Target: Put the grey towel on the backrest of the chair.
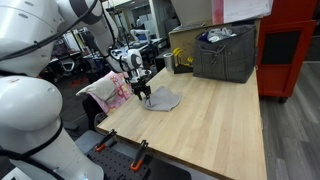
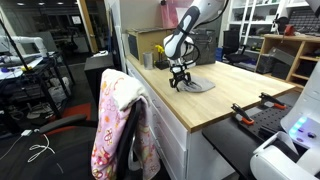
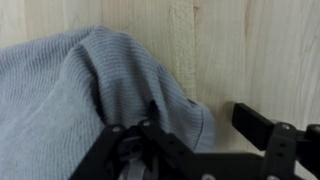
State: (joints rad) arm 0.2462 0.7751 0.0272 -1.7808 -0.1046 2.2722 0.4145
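A: Grey towel (image 1: 165, 99), position?

B: On the bench (image 1: 222, 122), near the edge that faces the chair (image 2: 135, 150). It is not on the backrest. A pink floral cloth (image 2: 110, 130) hangs over the backrest.

A: Orientation?

B: Crumpled heap, mostly flat. In both exterior views its long axis seems to run from the end effector (image 1: 143, 92) out towards the middle of the bench; the outline is small, so this is a rough reading. The end nearest the chair sits under the end effector.

A: Appearance?

B: In the wrist view the towel (image 3: 70, 90) is a plain light grey with a fine ribbed weave. It is humped into a soft fold, and a rounded edge lies on pale wood grain.

A: End effector state?

B: Wrist view: fingers (image 3: 262, 122) stand apart. One is over the fabric and the other is clear of it above bare wood, with the towel's edge between them. Nothing is clamped.

A: Writing?

B: Any print in the exterior views is too small to read. A grey fabric tote (image 1: 225, 55) stands at the far end of the bench.
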